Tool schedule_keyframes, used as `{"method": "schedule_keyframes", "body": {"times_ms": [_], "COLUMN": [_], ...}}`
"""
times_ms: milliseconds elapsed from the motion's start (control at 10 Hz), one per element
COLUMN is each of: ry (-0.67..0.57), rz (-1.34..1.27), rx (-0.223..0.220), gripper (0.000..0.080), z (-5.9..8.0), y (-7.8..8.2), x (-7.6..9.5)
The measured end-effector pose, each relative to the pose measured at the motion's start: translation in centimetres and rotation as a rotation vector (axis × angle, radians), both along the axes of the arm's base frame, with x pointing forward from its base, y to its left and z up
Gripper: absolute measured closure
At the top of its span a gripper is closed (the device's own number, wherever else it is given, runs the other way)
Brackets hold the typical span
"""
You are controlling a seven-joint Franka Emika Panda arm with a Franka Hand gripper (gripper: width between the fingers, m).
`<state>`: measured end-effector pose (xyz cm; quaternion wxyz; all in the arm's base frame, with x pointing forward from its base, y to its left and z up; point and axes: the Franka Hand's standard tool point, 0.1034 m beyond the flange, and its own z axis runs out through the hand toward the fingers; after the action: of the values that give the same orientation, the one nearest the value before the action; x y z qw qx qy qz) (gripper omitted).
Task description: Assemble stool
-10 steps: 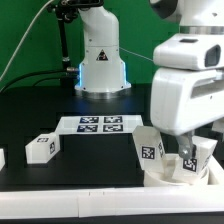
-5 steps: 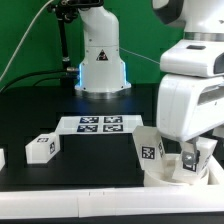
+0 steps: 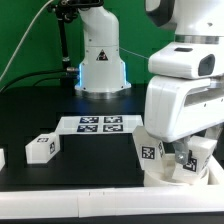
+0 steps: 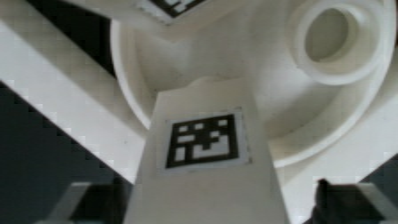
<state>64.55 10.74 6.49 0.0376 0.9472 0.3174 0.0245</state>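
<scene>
The round white seat [image 3: 163, 176] lies at the front of the exterior view's right, under the arm's hand. Two tagged white legs stand on it, one leaning [image 3: 150, 152] and one further right [image 3: 198, 160]. My gripper [image 3: 181, 157] hangs low around the right-hand leg, mostly hidden by the hand. In the wrist view the seat [image 4: 338, 110] shows an open socket [image 4: 334, 35]. A tagged leg [image 4: 205, 150] rises between my fingers. My gripper [image 4: 214, 205] is open, with a gap beside the right finger [image 4: 342, 205]. A second leg [image 4: 178, 8] shows at the edge.
A loose tagged leg [image 3: 40, 148] lies on the black table at the exterior view's left, and another white piece [image 3: 2, 157] sits at the left edge. The marker board [image 3: 98, 123] lies mid-table. The robot base [image 3: 100, 60] stands behind it. The table's front edge is close to the seat.
The hand has shifted slightly toward the exterior view's left and lower over the seat. The legs, the seat and the loose leg have not visibly moved.
</scene>
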Motion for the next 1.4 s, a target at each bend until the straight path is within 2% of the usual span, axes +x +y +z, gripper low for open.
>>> {"method": "schedule_keyframes", "body": {"times_ms": [100, 200, 400, 500, 600, 800, 1000, 1400], "ry": [-0.003, -0.008, -0.018, -0.062, -0.075, -0.083, -0.036, -0.037], "rz": [-0.05, -0.142, -0.253, -0.365, -0.515, -0.873, -1.073, -1.335], "rx": [0.004, 0.01, 0.02, 0.053, 0.085, 0.16, 0.23, 0.237], "gripper": [0.0363, 0.0464, 0.0464, 0.0464, 0.0464, 0.0464, 0.0464, 0.0463], "z": [0.0, 0.0, 0.0, 0.0, 0.0, -0.1, 0.0, -0.1], "y": [0.0, -0.1, -0.3, -1.6, -2.9, -3.6, -4.4, -4.9], "x": [0.0, 0.0, 0.1, 1.1, 1.2, 1.0, 0.9, 0.7]}}
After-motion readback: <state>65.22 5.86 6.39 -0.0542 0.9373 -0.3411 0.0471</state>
